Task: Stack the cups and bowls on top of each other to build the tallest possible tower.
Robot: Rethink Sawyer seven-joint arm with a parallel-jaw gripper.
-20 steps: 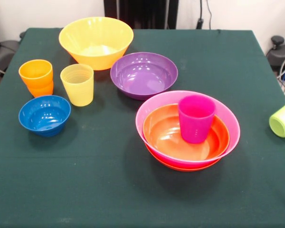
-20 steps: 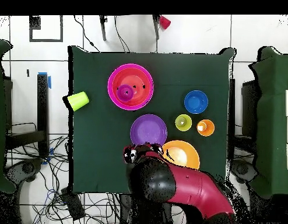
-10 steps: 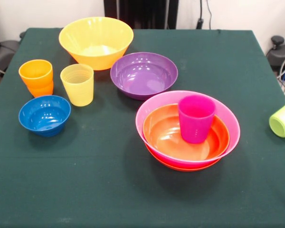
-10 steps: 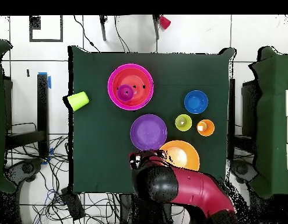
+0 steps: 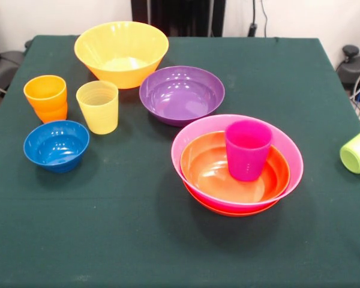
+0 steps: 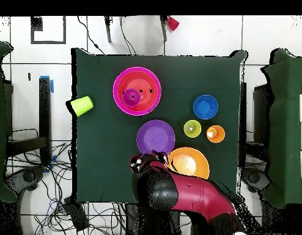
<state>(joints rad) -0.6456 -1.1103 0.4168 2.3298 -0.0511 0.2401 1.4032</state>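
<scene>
Currently the tower (image 5: 237, 180) comprises a red-orange bowl nested in the pink bowl (image 5: 285, 150) over a second red-orange bowl, with the purple cup (image 5: 247, 149) upright inside; it sits on the tabletop (image 5: 108, 228). The purple bowl (image 5: 181, 94), yellow-orange bowl (image 5: 121, 53), yellow cup (image 5: 98, 106), orange cup (image 5: 45, 97) and blue bowl (image 5: 56, 144) stand apart. The lime green cup (image 5: 359, 150) lies tipped at the edge, partly cut off. The arm (image 6: 190, 199) reaches over the tabletop's edge; end effector state cannot be determined.
</scene>
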